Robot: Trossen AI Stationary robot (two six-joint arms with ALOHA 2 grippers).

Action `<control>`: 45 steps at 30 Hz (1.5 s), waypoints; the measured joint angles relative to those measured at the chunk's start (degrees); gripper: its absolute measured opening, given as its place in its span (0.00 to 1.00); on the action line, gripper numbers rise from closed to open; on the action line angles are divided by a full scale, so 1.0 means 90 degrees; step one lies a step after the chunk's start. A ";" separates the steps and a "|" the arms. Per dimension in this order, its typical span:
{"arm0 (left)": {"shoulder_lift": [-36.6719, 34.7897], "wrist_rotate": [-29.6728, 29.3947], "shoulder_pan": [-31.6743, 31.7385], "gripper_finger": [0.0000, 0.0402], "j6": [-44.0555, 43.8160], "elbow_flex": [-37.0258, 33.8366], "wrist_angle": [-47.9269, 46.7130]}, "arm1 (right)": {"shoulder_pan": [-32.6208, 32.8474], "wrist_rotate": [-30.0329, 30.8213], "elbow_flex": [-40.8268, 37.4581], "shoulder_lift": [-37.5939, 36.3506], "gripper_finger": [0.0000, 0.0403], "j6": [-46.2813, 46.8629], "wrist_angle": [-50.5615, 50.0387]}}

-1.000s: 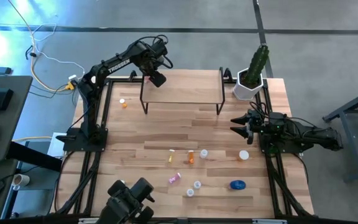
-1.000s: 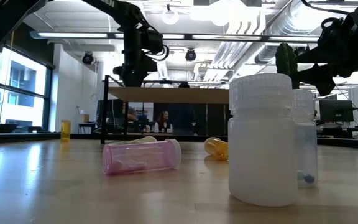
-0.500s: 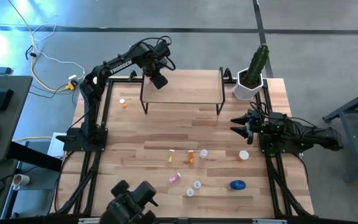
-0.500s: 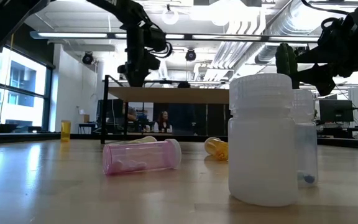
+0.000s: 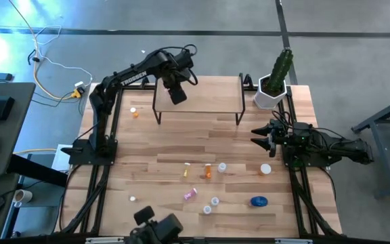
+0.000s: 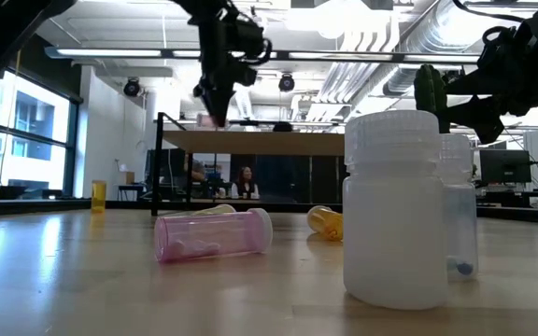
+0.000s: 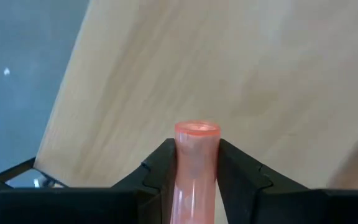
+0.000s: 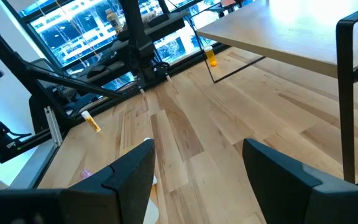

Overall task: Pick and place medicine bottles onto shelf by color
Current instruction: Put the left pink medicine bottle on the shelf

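one pink bottle [image 7: 196,168] clamped in left claw [image 7: 196,163] above shelf [image 5: 208,102].

Legible text: one item only. White lettering "TROSSEN" runs along the left arm [image 5: 133,71] link in the high view. No labels, numbers or signs can be read on the bottles, shelf or desk.
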 joint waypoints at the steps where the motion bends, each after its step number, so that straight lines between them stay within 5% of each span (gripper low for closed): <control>1: -0.0003 -0.0001 -0.0087 0.22 0.0026 0.0043 -0.0030 | 0.0002 0.0001 0.0002 0.0000 0.58 0.0000 0.0000; 15: -0.0005 0.0003 -0.1602 0.22 -0.0038 0.0731 -0.0255 | 0.0000 0.0001 0.0002 0.0000 0.58 0.0000 0.0000; 24: -0.0007 0.0668 -0.2759 0.22 -0.0439 0.0940 -0.0194 | 0.0001 0.0001 0.0001 0.0000 0.58 0.0000 0.0002; 45: -0.0007 0.0140 -0.5415 0.22 -0.0935 0.0940 0.0332 | 0.0002 0.0000 0.0002 0.0001 0.58 0.0000 0.0002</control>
